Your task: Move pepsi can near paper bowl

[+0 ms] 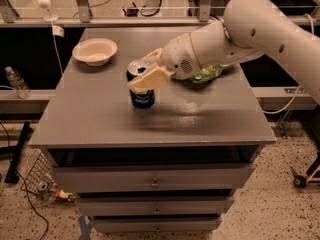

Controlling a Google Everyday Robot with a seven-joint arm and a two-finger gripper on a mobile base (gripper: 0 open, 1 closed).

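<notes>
The pepsi can (143, 98) is dark blue with a silver top. It stands upright near the middle of the grey table (200, 119). My gripper (144, 73) reaches in from the right. Its cream fingers (151, 78) sit on either side of the can's upper part, shut on it. The near finger covers the can's top front. The paper bowl (95, 51), off-white and shallow, sits at the table's back left, well apart from the can.
A green crinkly chip bag (206, 74) lies on the table's right side, partly hidden under my arm (260, 29). The table is a drawer cabinet (155, 179). A plastic bottle (16, 82) rests on a ledge at the left. Cables and clutter lie on the floor at lower left.
</notes>
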